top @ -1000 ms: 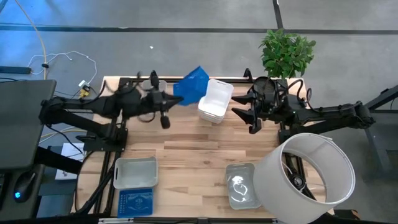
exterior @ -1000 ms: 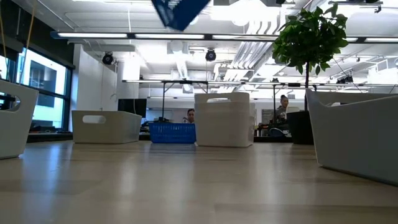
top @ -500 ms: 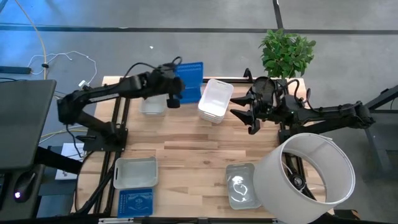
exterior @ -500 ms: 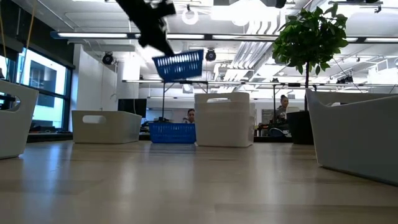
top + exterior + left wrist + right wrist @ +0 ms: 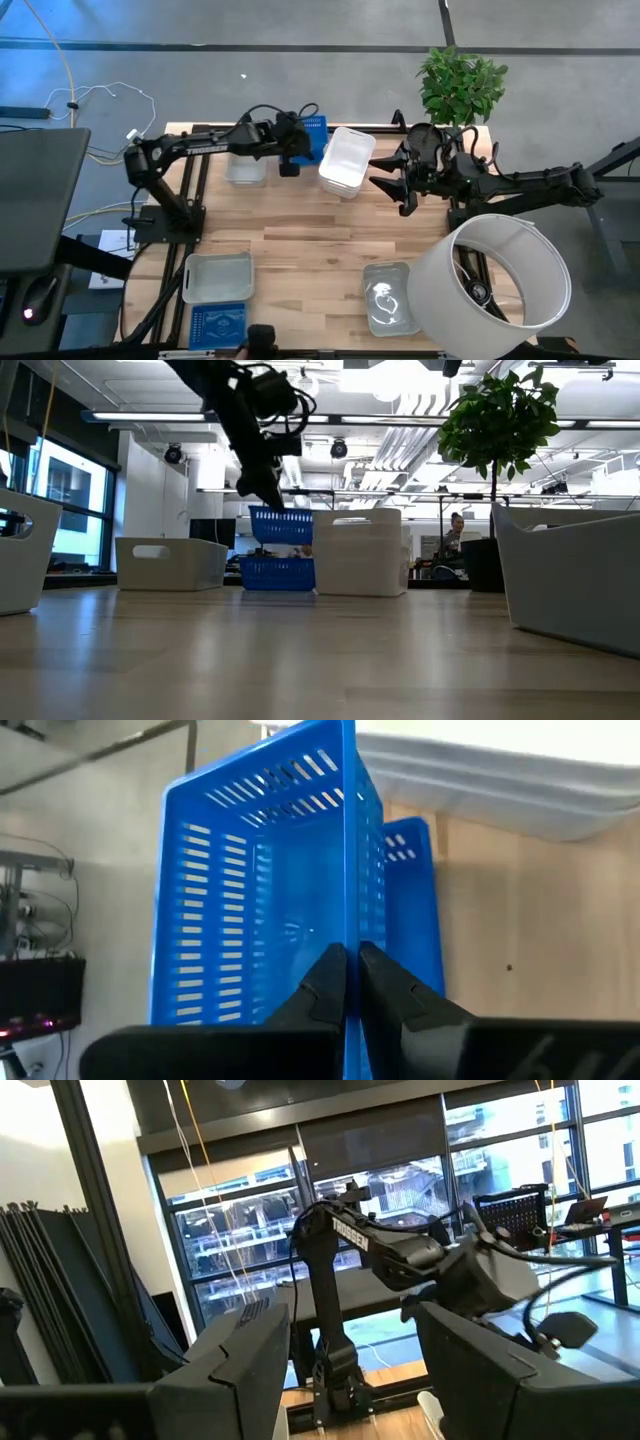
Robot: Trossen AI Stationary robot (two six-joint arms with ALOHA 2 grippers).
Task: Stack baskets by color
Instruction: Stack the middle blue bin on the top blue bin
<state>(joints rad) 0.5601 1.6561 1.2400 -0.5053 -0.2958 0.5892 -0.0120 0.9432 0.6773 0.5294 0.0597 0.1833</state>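
Left claw [image 5: 348,982] pinched tight on the wall of a blue perforated plastic basket [image 5: 262,890], held just above a second blue basket [image 5: 278,573] at the wooden worktop's [image 5: 320,240] far edge. Right claw [image 5: 388,185] waits nearby, fingers spread, empty.

I hold a blue perforated basket [image 5: 262,900] by its wall, just above a second blue basket [image 5: 278,573] at the table's far edge. White baskets [image 5: 346,161] sit stacked beside them. Grey baskets [image 5: 217,276] and another blue one [image 5: 217,325] lie near the front.
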